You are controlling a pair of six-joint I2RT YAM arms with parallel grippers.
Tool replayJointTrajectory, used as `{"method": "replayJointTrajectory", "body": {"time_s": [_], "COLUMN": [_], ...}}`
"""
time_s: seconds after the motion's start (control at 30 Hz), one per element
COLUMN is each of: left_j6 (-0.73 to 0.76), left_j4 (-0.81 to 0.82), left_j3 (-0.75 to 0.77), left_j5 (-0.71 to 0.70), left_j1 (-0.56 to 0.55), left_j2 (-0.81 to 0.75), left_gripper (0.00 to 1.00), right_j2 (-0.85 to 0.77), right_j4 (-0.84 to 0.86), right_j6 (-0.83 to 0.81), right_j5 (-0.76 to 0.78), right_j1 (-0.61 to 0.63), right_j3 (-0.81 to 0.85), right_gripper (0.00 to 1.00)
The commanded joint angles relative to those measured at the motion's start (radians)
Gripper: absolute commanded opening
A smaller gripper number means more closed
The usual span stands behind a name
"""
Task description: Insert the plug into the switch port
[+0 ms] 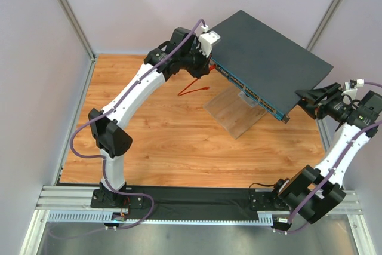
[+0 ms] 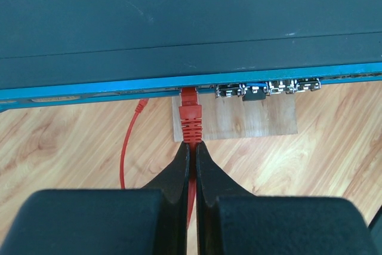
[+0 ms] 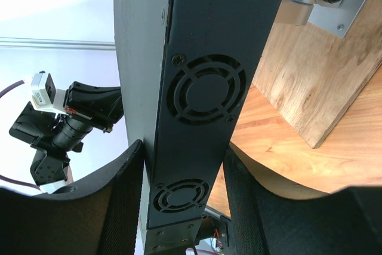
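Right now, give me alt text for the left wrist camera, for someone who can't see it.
The left gripper pinches a red cable just behind its red-booted plug, whose tip meets a switch port in the blue front edge of the dark switch. More ports sit to its right.

The left arm [image 1: 140, 85] is stretched up and to the right from its base. The left gripper [image 2: 192, 146] is closed, its fingertips pinched on the red cable [image 2: 124, 153] just behind the plug [image 2: 190, 117]. The right arm [image 1: 343, 147] is raised and bent to the left. The right gripper [image 3: 182, 147] is clamped across the end of the switch [image 3: 197, 58], with one finger laid against each broad face.
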Motion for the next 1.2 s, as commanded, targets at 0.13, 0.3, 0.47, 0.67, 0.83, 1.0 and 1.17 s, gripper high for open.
{"method": "replayJointTrajectory", "body": {"time_s": [0.13, 0.3, 0.47, 0.67, 0.83, 1.0, 1.17], "left_j6": [-0.028, -0.001, 0.015, 0.002, 0.006, -0.010, -0.042], "left_j4": [0.351, 0.290, 0.233, 0.061, 0.007, -0.049, -0.076], "left_j3": [0.085, 0.027, -0.109, -0.221, -0.370, -0.462, -0.549], "left_j5": [0.060, 0.058, 0.058, 0.090, 0.112, 0.200, 0.309], "left_j1": [-0.024, -0.021, -0.014, 0.012, 0.055, 0.155, 0.269], "left_j2": [0.099, 0.037, -0.096, -0.214, -0.349, -0.458, -0.549], "left_gripper": [0.00, 0.12, 0.26, 0.43, 0.69, 0.93, 1.00], "right_j2": [0.046, 0.055, 0.063, 0.074, 0.080, 0.080, 0.068], "right_j4": [0.008, -0.030, -0.061, -0.098, -0.147, -0.231, -0.364], "right_j6": [-0.086, -0.118, -0.161, -0.206, -0.250, -0.331, -0.454], "right_j5": [0.115, 0.112, 0.114, 0.123, 0.124, 0.129, 0.218], "right_j1": [0.005, 0.005, 0.003, 0.002, -0.005, -0.026, -0.058], "right_j3": [0.034, 0.077, 0.111, 0.152, 0.189, 0.244, 0.318], "right_gripper": [0.00, 0.00, 0.03, 0.14, 0.41, 0.82, 1.00]}}
